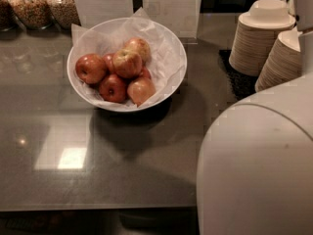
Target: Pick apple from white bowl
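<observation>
The white bowl [173, 58], lined with crinkled white paper, stands on the dark counter at upper left of centre. It holds several apples. The apple [127, 62], red streaked over yellow with a yellow-green stem dimple, lies on top in the middle of the pile. A paler peach apple [141, 90] lies at the front and deep red ones [90, 68] at the left. My gripper is out of view. Only my arm's white housing [259, 165] shows, filling the lower right, well apart from the bowl.
Two stacks of beige disposable bowls [259, 38] stand on a black mat at the right rear. Glass jars of grain [29, 6] and white sign holders [173, 9] line the back. The counter's front edge [98, 207] runs along the bottom.
</observation>
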Action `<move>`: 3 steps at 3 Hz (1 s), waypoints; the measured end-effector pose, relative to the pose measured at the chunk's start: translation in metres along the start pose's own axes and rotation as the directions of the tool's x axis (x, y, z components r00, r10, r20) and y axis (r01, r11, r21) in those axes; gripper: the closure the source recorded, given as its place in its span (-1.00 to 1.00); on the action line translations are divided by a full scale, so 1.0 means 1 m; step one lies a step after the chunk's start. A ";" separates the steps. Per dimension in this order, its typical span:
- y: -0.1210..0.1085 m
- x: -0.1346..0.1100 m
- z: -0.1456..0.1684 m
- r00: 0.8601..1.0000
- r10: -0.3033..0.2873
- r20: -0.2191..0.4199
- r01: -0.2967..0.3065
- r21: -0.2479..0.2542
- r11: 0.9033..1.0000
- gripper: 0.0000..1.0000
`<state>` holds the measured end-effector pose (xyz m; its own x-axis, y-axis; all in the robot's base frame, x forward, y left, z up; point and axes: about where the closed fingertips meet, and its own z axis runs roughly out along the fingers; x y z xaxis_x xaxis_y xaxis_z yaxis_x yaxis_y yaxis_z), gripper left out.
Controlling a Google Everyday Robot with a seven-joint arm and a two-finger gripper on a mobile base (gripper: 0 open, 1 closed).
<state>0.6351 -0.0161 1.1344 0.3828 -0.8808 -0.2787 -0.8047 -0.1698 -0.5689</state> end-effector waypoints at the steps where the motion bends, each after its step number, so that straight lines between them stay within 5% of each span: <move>1: -0.014 -0.007 -0.006 1.000 -0.001 0.022 0.000 0.055 0.998 -1.00; 2: -0.022 -0.010 -0.003 1.000 -0.002 0.031 0.000 0.078 0.997 -1.00; 3: -0.010 -0.009 0.033 0.991 0.030 0.132 -0.034 0.031 0.999 -1.00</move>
<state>0.6550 0.0082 1.1171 0.4154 -0.8194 -0.3950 -0.8029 -0.1262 -0.5826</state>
